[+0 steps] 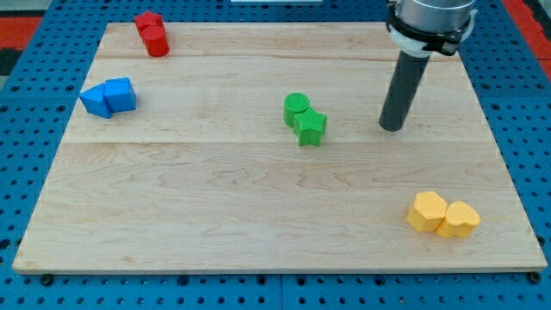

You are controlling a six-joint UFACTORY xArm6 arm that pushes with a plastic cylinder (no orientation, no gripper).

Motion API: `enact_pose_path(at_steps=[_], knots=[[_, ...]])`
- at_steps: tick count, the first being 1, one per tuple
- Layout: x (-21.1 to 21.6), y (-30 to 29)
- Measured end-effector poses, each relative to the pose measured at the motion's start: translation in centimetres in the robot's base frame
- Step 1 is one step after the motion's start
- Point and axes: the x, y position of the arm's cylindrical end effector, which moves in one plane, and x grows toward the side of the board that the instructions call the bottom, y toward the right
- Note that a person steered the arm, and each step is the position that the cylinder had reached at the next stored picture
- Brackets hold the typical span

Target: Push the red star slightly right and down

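Note:
Two red blocks touch at the board's top left: the upper one looks like the red star, the lower one is a red cylinder. My tip rests on the board right of centre, far to the right of and below the red blocks. It is about two block widths right of the green pair.
A green cylinder touches a green star at the centre. Two blue blocks touch at the left. Two yellow blocks touch at the bottom right. The wooden board lies on a blue pegboard.

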Motion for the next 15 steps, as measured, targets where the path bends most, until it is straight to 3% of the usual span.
enact_pose_path(at_steps=[2,3,5,8,10,12,14,15], knots=[[-5.4,1.0],[-8.4,-3.3],[-8.5,-13.4],[-11.2,-34.9],[-17.7,-40.2],[-22.7,-40.4],[-22.6,-28.6],[-21.8,-27.8]])
